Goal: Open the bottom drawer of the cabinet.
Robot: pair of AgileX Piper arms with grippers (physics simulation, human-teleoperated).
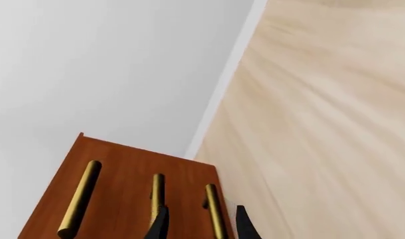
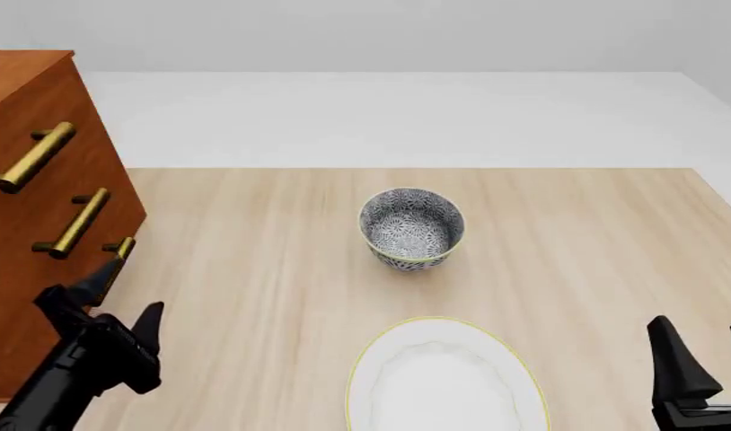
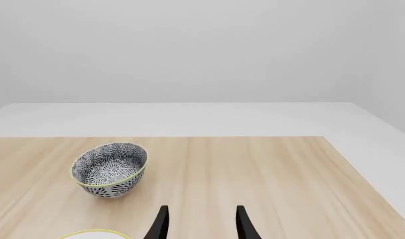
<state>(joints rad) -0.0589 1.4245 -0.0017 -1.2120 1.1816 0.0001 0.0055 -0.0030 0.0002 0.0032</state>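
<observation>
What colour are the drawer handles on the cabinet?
Brass gold, against the cabinet's reddish-brown wood; the bottom drawer's handle included. Front view shows them best.

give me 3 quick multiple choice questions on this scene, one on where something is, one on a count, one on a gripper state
1. Where does the bowl stand?
A. inside a drawer
B. on the table, beyond the plate
C. on top of the cabinet

2. How many brass handles show on the cabinet?
A. one
B. three
C. five

3. How is the left gripper at the bottom drawer's handle?
A. open, fingers to either side of it
C. shut on the bowl
B. shut on the plate

Answers:
1 B, the front view shows it on the wood table past the plate.
2 B, three bars show in the left wrist view.
3 A, its two fingers stand apart around the lowest bar.
</observation>
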